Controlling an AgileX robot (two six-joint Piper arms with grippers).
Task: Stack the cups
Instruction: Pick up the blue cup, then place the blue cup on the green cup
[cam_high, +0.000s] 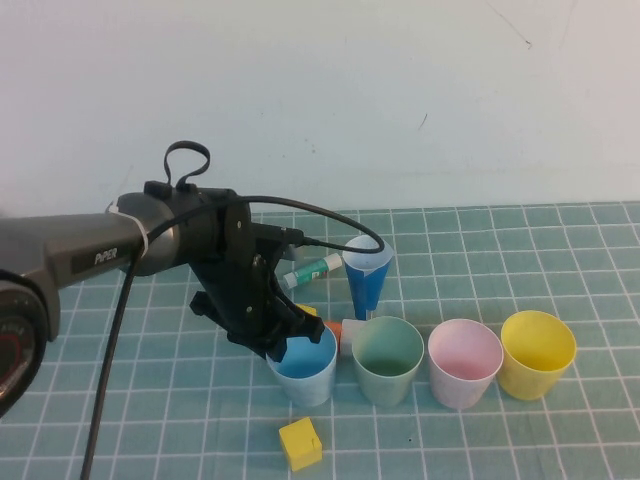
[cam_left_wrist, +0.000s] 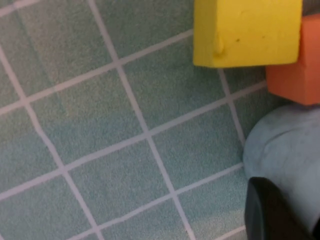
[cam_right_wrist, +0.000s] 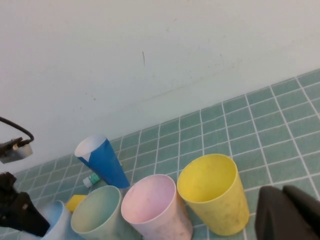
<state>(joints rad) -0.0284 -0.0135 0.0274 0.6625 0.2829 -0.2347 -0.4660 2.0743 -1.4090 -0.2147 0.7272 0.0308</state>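
Left pincer (cam_high: 290, 345) at light blue cup (cam_high: 305, 372) rim, right pincer (cam_right_wrist: 287, 212) closed

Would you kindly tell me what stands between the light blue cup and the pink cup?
The green cup stands between the light blue cup and the pink cup, seen in the high view.

— Inspector: List the bystanders on the surface.

— Me: A green gridded mat (cam_high: 520, 250) against a white wall (cam_high: 400, 90). A dark blue cone cup (cam_high: 366, 280), white inside, stands mouth up towards the back. A white-and-green tube (cam_high: 312, 270) lies just to its left.

— Inspector: Any blocks?

— Me: Three. An orange block (cam_high: 334, 330) sits in front of the cone, with a yellow block (cam_high: 308, 311) beside it; my left wrist view shows them edge to edge. Another yellow cube (cam_high: 300, 443) lies alone, nearest me.
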